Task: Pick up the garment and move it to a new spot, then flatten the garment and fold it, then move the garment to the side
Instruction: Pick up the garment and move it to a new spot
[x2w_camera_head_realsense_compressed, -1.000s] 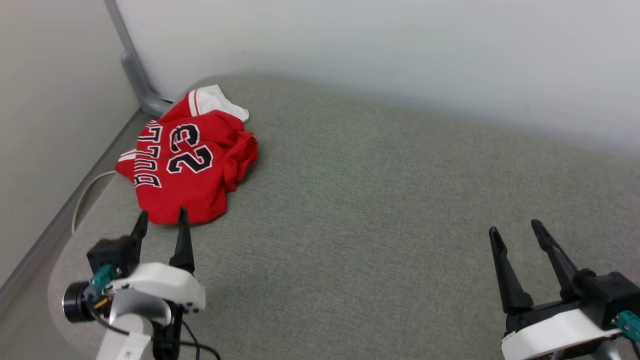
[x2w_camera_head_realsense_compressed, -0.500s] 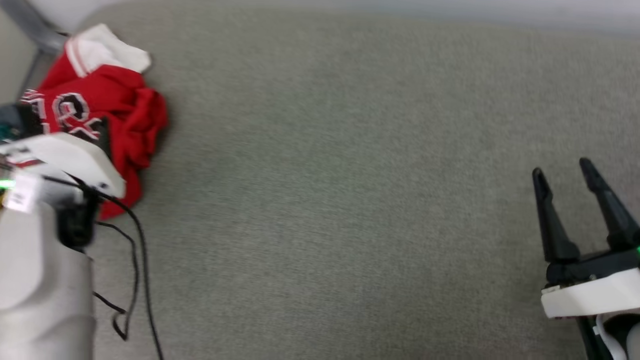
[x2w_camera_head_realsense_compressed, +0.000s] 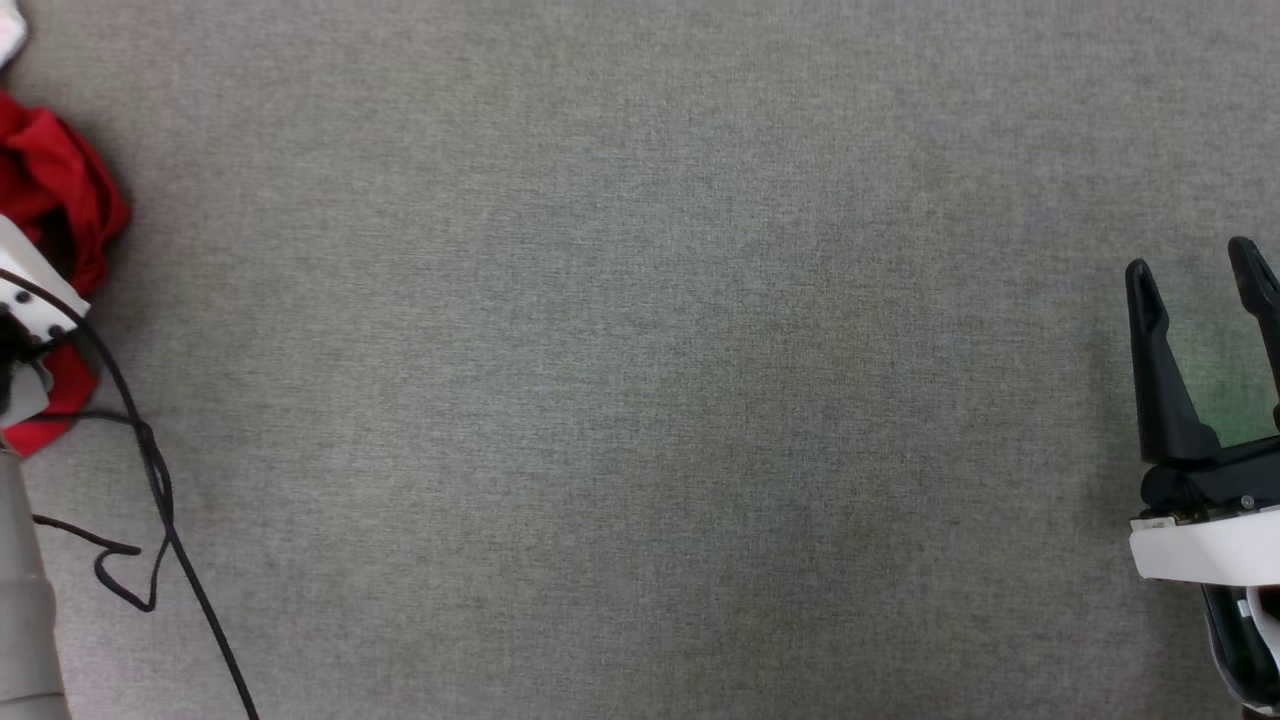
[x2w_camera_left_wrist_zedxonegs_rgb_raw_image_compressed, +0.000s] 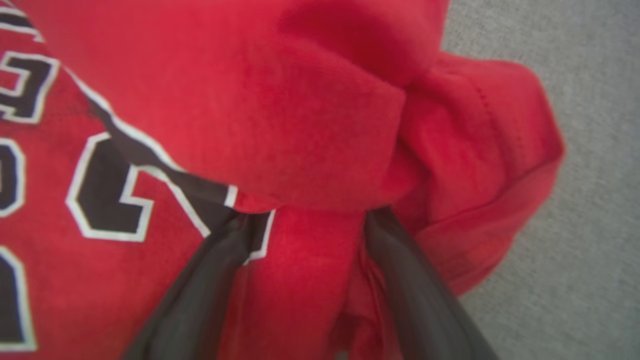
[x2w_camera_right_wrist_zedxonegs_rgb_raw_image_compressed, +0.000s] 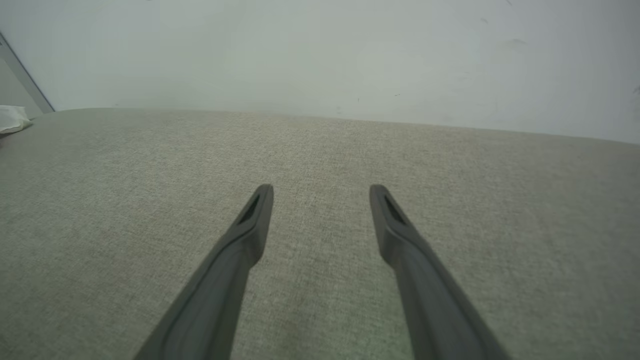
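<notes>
left hand (x2w_camera_left_wrist_zedxonegs_rgb_raw_image_compressed: 306, 220) tips under a garment (x2w_camera_left_wrist_zedxonegs_rgb_raw_image_compressed: 280, 115) fold

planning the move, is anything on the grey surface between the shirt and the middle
Nothing visible does: the surface is bare past the shirt, except for my left arm's own black cable hanging beside it.

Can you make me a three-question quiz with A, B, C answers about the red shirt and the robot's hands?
1. Where is the garment in the head view?
A) the middle
B) the far left edge
C) the far right edge

2. What colour are its printed characters?
A) yellow
B) blue
C) black, outlined in white

3. How is the right gripper?
A) open and empty
B) shut on cloth
C) holding a cup

Answers:
1 B: it shows at that edge.
2 C: the left wrist view shows them up close.
3 A: its fingers stand apart over the bare grey surface.
</notes>
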